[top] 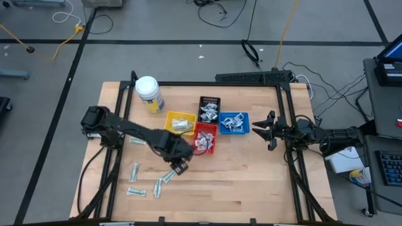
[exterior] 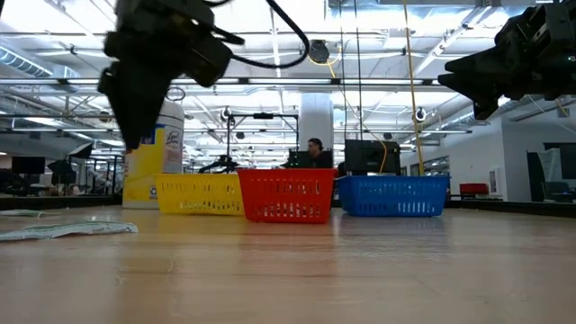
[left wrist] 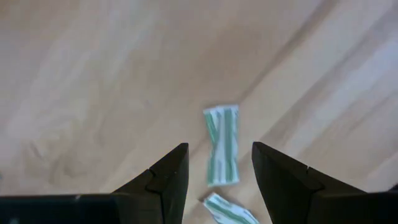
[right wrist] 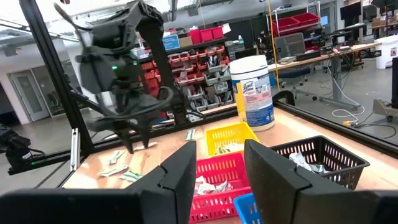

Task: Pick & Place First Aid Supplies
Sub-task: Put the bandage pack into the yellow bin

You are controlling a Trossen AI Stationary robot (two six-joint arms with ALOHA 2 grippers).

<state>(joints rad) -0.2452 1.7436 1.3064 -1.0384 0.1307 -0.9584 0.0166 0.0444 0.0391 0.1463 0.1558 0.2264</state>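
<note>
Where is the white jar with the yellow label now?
In the high view the white jar stands at the table's far left, just behind the yellow tray.

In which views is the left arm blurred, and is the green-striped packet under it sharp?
Low view: the left arm is a dark smear. Right wrist view: also blurred. Left wrist view: the green-striped packet is soft, lying below the open left gripper, untouched.
</note>
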